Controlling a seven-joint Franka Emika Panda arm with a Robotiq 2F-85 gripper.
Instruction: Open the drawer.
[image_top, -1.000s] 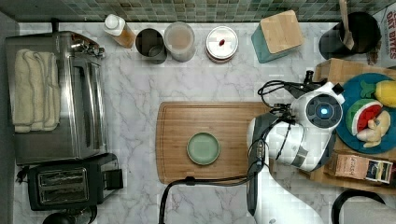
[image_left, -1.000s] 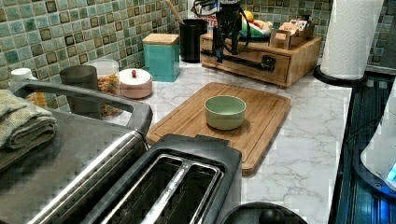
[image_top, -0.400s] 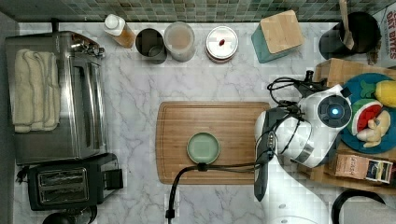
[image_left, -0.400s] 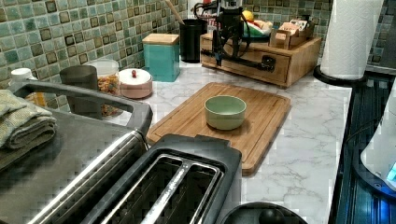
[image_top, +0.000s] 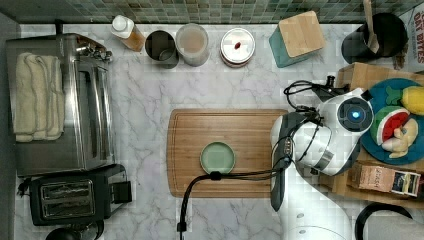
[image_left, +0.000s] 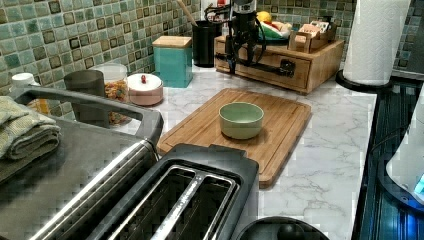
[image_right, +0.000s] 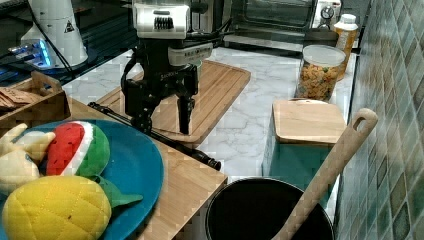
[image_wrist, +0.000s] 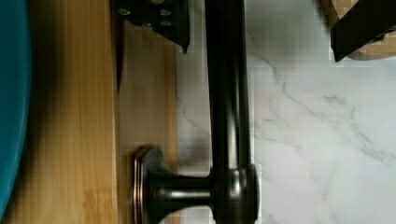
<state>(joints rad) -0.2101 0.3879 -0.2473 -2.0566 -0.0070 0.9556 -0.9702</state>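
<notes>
The drawer (image_left: 278, 58) sits in a light-wood box at the back of the counter, and its front looks flush with the box in the left view. A long black bar handle (image_right: 196, 153) (image_wrist: 229, 93) runs across the drawer front. My gripper (image_right: 161, 120) (image_left: 235, 52) hangs over that handle and is open. One finger (image_wrist: 161, 21) hovers on the wooden side of the bar. The other finger (image_wrist: 359, 28) is out over the marble, so the bar lies between them untouched.
A blue plate (image_right: 140, 165) of toy fruit rests on the box top. A cutting board (image_top: 240, 130) with a green bowl (image_top: 217, 157) lies in front of the drawer. A teal box (image_top: 295, 37) and a black utensil pot (image_top: 382, 35) stand nearby. A toaster (image_top: 67, 200) is far off.
The wrist has shifted a little toward the top view's right, closer to the wooden box. The drawer has not moved.
</notes>
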